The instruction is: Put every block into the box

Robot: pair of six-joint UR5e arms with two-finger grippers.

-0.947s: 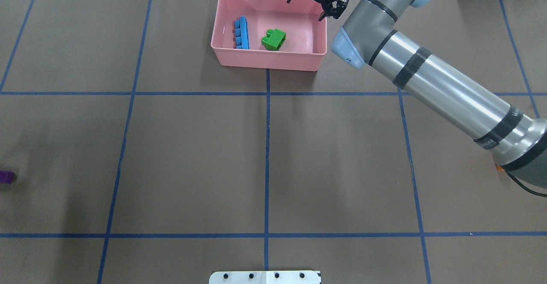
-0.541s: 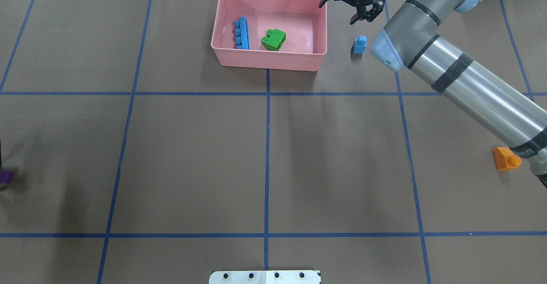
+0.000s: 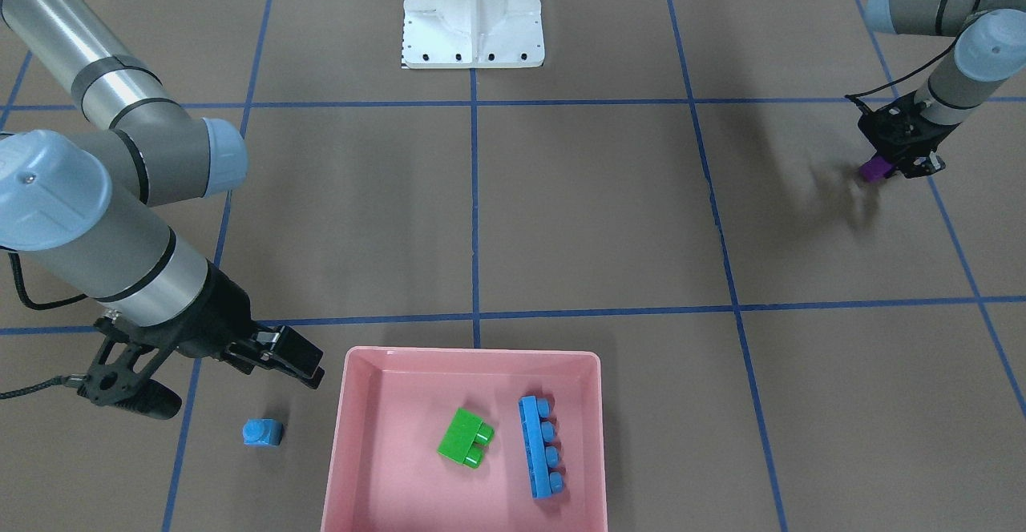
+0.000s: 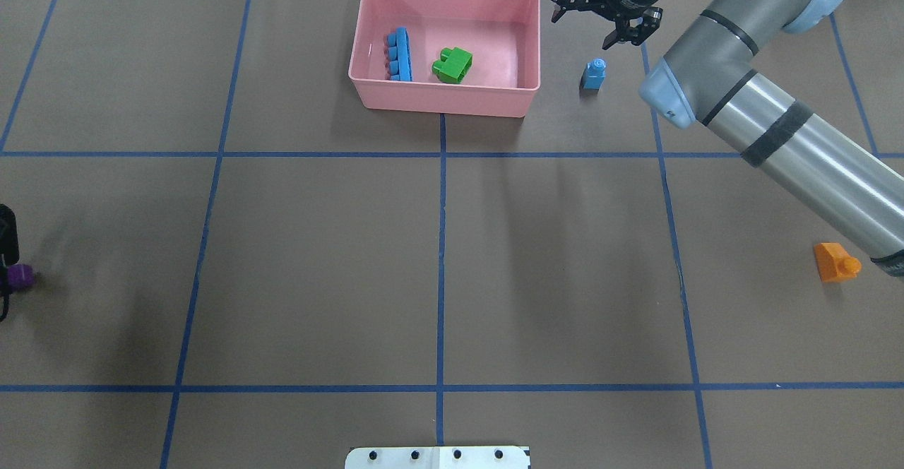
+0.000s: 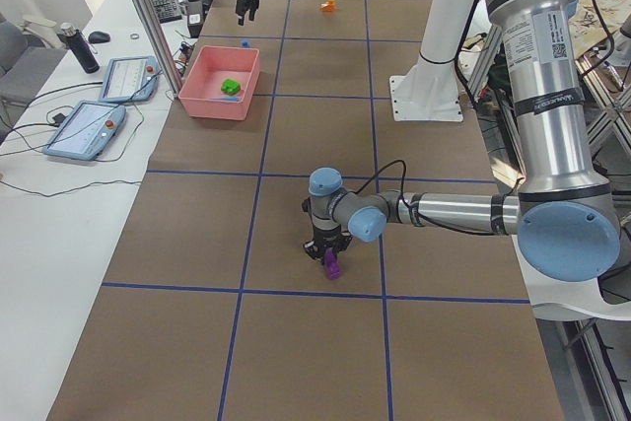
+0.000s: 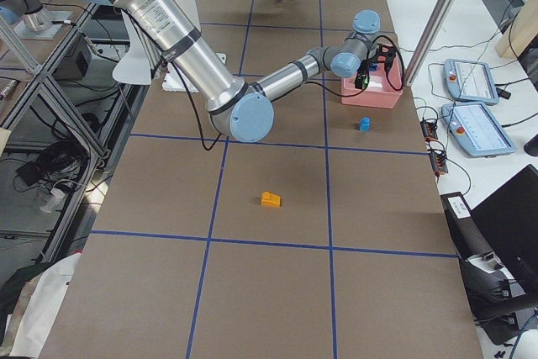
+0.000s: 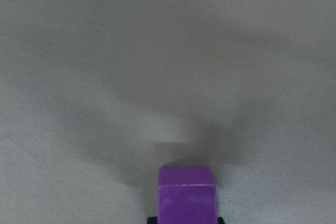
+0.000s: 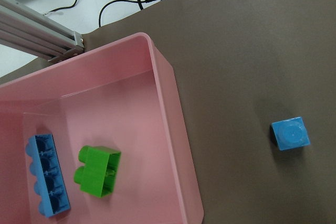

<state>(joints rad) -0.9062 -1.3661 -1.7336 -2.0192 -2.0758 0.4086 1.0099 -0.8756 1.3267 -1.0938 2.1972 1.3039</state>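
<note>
The pink box [image 4: 441, 105] stands at the far middle of the table. It holds the long blue brick [image 4: 400, 54] and the green brick [image 4: 453, 64]. The tiny blue brick [image 4: 594, 73] stands on the table just right of the box. My right gripper [image 4: 585, 24] hangs open and empty a little beyond it. The orange brick [image 4: 835, 263] lies at the right, beside my right arm. My left gripper [image 3: 891, 170] is shut on the purple brick [image 3: 874, 168] at the left edge, low over the table. The brick fills the bottom of the left wrist view [image 7: 187, 194].
The white robot base [image 4: 438, 457] sits at the near middle edge. My right arm slants across the table's right side, over the orange brick's area. Operator tablets [image 6: 475, 128] lie beyond the table's far edge.
My right gripper has swung right, from over the box to beside it, uncovering the tiny blue and orange bricks. My left gripper has come in at the left edge and the purple brick has shifted slightly.
</note>
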